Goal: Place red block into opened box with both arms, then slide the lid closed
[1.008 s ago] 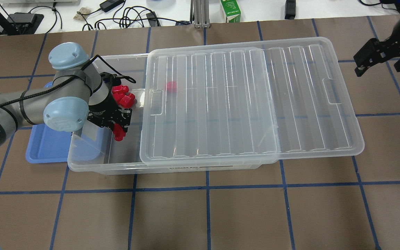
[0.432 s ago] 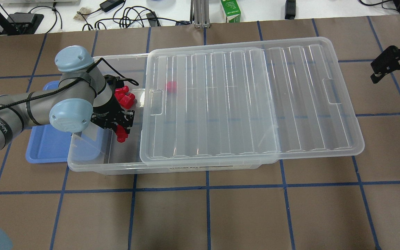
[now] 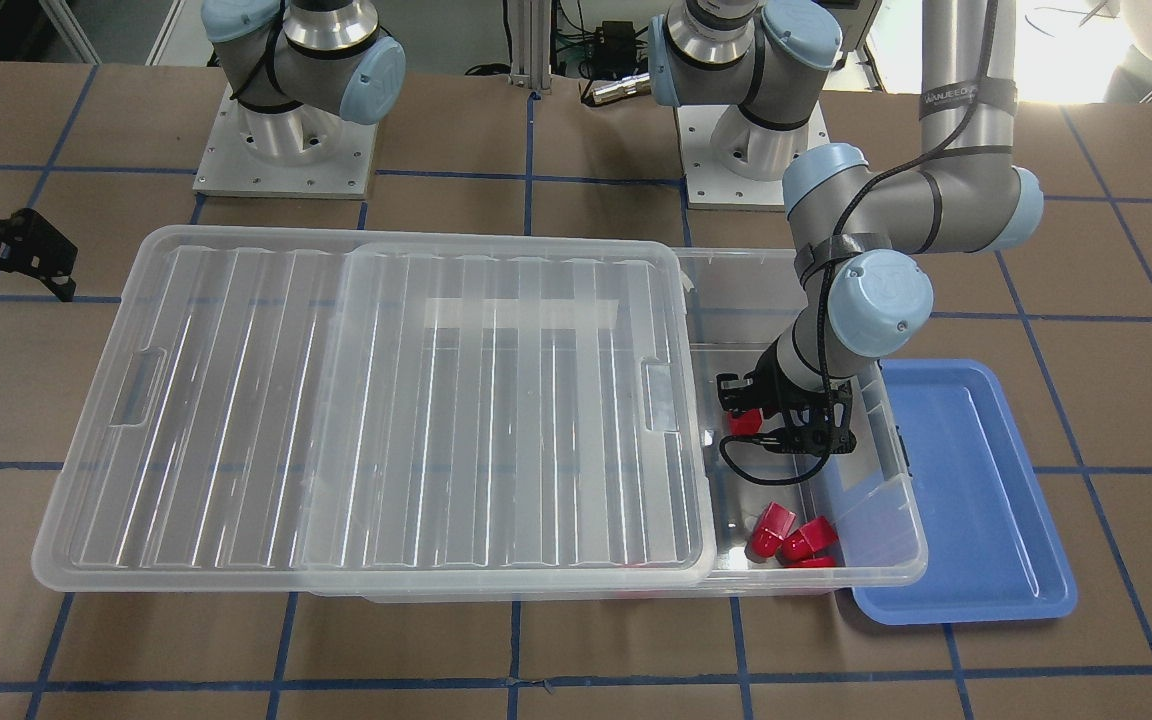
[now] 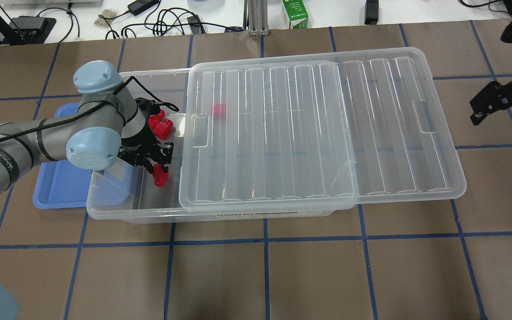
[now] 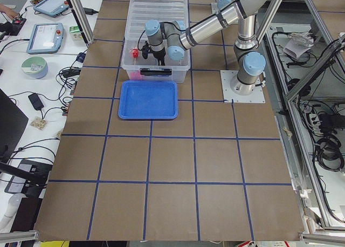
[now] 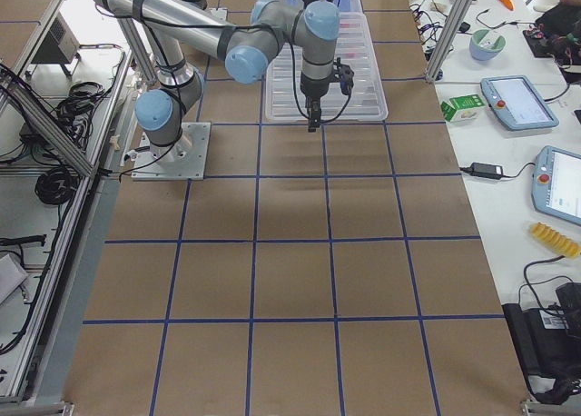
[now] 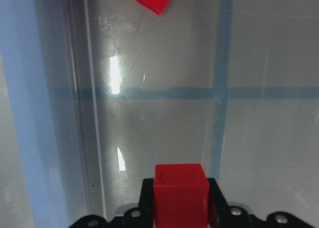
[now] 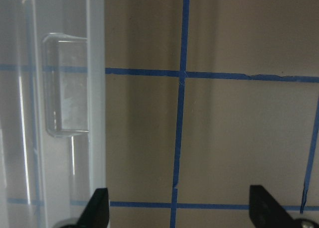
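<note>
My left gripper (image 4: 160,172) reaches down into the uncovered left end of the clear box (image 4: 127,214) and is shut on the red block (image 4: 161,178). The left wrist view shows the red block (image 7: 180,194) clamped between the black fingers (image 7: 146,200) just above the box floor. The ribbed clear lid (image 4: 318,133) lies on the box, shifted to the right and overhanging that end. My right gripper (image 4: 499,111) hovers open beyond the lid's right end, touching nothing. In the right wrist view its fingers (image 8: 98,208) stand wide apart over the table beside the lid's handle slot (image 8: 65,93).
Several other red pieces (image 4: 160,126) lie in the open end of the box, beyond my left gripper. One more red piece (image 4: 219,111) shows through the lid. A blue tray (image 4: 60,189) sits against the box's left end. Cables and a green carton (image 4: 295,14) lie beyond the table's far edge.
My left gripper has lowered the red block a little. My right gripper has swung right and nearer, staying off the lid.
</note>
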